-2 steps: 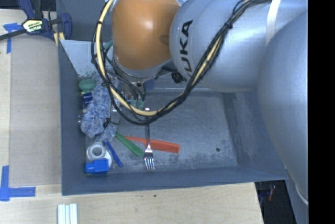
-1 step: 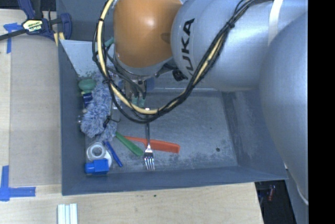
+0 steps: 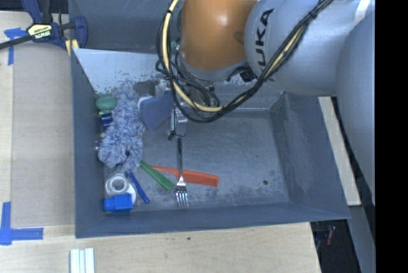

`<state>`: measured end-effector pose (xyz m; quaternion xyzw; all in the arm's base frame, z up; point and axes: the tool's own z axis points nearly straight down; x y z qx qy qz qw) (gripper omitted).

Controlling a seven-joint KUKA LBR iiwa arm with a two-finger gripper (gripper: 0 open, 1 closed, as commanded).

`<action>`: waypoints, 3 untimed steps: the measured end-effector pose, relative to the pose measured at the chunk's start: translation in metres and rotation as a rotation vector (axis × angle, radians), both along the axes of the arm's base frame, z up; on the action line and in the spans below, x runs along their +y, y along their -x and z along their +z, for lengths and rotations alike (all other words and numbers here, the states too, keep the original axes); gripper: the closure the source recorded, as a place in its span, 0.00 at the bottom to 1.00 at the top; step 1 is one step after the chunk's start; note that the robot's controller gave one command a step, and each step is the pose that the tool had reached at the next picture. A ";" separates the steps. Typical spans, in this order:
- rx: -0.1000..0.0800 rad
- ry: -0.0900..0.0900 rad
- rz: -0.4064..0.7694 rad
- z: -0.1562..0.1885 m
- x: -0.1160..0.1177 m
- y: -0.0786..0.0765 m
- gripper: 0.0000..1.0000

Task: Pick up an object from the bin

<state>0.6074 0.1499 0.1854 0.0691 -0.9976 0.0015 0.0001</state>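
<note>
The arm (image 3: pixel 312 36) reaches into the bin (image 3: pixel 210 219) from the right. Its orange cover (image 3: pixel 213 23) stands over the bin's rear middle. The pincer (image 3: pixel 174 128) points down below the cover, just right of a blue-grey wedge (image 3: pixel 155 111).

A metal fork (image 3: pixel 180 169) lies or hangs directly under the pincer. Its handle end meets the pincer tip and its tines point to the front wall. I cannot tell whether the pincer is spread, pressed together, or pinching the fork.

The fork crosses an orange strip (image 3: pixel 194 177) near the front of the bin floor. A green stick (image 3: pixel 156 176) lies just left of the fork, touching the strip's left end.

The rest forms a heap along the left wall:
- a fuzzy blue-grey cloth (image 3: pixel 121 128);
- a teal lump (image 3: pixel 105 101) behind it;
- a white roll (image 3: pixel 116 184), a blue pen (image 3: pixel 137 187) and a blue block (image 3: pixel 118 203) in the front left corner.
</note>
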 end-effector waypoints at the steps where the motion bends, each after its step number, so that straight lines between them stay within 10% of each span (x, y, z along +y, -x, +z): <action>1: -0.009 -0.008 0.176 0.009 0.005 -0.020 0.00; 2: -0.002 -0.006 0.012 -0.048 0.020 0.028 0.00; 3: -0.015 -0.010 0.165 -0.032 0.037 0.005 0.00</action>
